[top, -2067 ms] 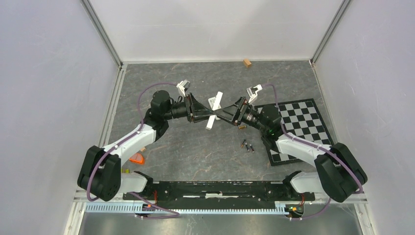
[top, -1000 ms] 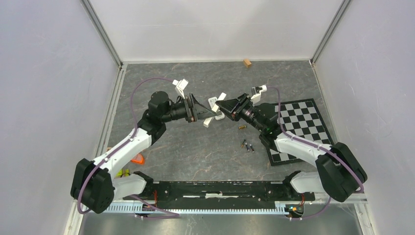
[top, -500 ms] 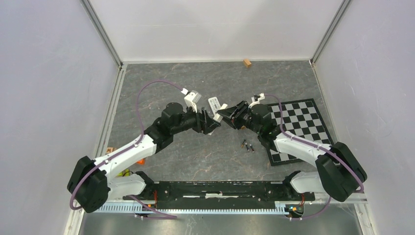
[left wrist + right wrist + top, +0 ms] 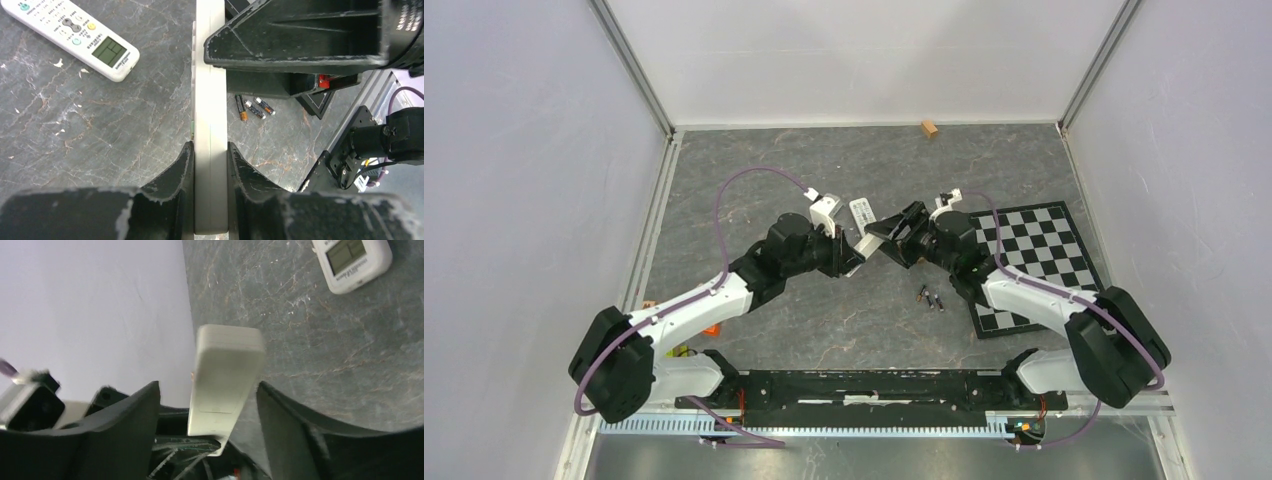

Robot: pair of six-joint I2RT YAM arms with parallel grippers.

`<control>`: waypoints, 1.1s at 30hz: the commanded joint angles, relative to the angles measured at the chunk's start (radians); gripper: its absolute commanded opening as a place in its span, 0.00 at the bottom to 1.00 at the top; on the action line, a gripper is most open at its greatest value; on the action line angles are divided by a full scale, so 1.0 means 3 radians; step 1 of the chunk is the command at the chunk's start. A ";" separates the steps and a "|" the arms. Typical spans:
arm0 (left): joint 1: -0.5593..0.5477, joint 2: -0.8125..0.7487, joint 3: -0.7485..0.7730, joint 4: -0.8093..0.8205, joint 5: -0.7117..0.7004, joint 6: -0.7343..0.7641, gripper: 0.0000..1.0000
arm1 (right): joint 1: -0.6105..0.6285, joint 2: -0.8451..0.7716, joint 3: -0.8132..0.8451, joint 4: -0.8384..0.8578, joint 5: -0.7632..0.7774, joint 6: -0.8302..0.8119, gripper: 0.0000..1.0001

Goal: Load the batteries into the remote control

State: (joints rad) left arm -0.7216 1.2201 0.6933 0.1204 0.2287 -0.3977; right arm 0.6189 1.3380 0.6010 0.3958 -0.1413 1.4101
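Though hidden overhead, left gripper (image 4: 210,148) clamps remote (image 4: 210,75)

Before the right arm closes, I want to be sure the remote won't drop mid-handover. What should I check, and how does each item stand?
1. Left gripper clamped on the slim remote control: ok, both fingers press its sides.
2. Right gripper open wide enough: ok, the remote's end sits between its fingers with a gap on each side.
3. Battery cover off: cannot tell, only a plain white back shows.
4. Batteries free to pick: ok, three lie loose on the table.
5. Display remote out of the way: ok, lying apart on the table.
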 commanded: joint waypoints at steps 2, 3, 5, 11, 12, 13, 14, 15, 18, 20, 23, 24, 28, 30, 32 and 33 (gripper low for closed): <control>0.0016 -0.0084 0.0201 -0.0154 0.0151 0.0063 0.02 | -0.0239 -0.0147 0.0309 0.0210 -0.0571 -0.1110 0.97; 0.0030 -0.0098 0.0247 -0.0196 0.0197 0.0036 0.02 | -0.0312 -0.0189 0.0355 0.0161 -0.0710 -0.1357 0.98; 0.0060 -0.0128 0.0288 -0.0197 0.0304 -0.0003 0.02 | -0.0458 -0.0310 0.0405 -0.0019 -0.0949 -0.1839 0.98; 0.0331 -0.0165 0.0535 -0.0363 0.1054 -0.0011 0.02 | -0.0754 -0.0811 0.0413 -0.0515 -0.1190 -0.3137 0.98; 0.0376 -0.0162 0.0591 -0.0423 0.1169 -0.0004 0.02 | -0.0752 -0.0868 0.0413 -0.0497 -0.1304 -0.3298 0.98; 0.0434 -0.0157 0.0682 -0.0536 0.1322 -0.0004 0.02 | -0.0752 -0.0926 0.0424 -0.0494 -0.1403 -0.3399 0.98; 0.0476 -0.0165 0.0792 -0.0619 0.1451 0.0015 0.02 | -0.0757 -0.0958 0.0446 -0.0466 -0.1525 -0.3457 0.98; 0.0503 -0.0175 0.0874 -0.0701 0.1543 0.0059 0.02 | -0.0755 -0.0974 0.0471 -0.0431 -0.1692 -0.3517 0.98; 0.0523 -0.0187 0.1129 -0.1062 0.1845 0.0319 0.02 | -0.0754 -0.0959 0.0574 -0.0371 -0.2090 -0.3548 0.98; 0.0524 -0.0179 0.1272 -0.1355 0.2007 0.0510 0.02 | -0.0750 -0.0934 0.0629 -0.0369 -0.2255 -0.3558 0.98; 0.0531 -0.0190 0.1346 -0.1610 0.2213 0.0722 0.02 | -0.0726 -0.0930 0.0663 -0.0314 -0.2532 -0.3603 0.92; 0.0531 -0.0193 0.1355 -0.1654 0.2289 0.0767 0.02 | -0.0699 -0.0932 0.0659 -0.0275 -0.2571 -0.3618 0.89; 0.0534 -0.0191 0.1428 -0.1757 0.2463 0.0883 0.02 | -0.0587 -0.0920 0.0706 -0.0208 -0.2716 -0.3689 0.78; 0.0532 -0.0190 0.1437 -0.1759 0.2589 0.0906 0.02 | -0.0512 -0.0908 0.0721 -0.0185 -0.2818 -0.3681 0.75; 0.0534 -0.0200 0.1456 -0.1800 0.2650 0.0955 0.02 | -0.0457 -0.0874 0.0750 -0.0228 -0.2822 -0.3616 0.70; 0.0533 -0.0214 0.1466 -0.1833 0.2653 0.0987 0.02 | -0.0427 -0.0834 0.0778 -0.0285 -0.2886 -0.3610 0.68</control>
State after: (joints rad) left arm -0.5640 1.1770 1.0809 -0.3939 0.9264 -0.1902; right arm 0.4603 1.0649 0.7715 0.2871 -0.9249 0.3340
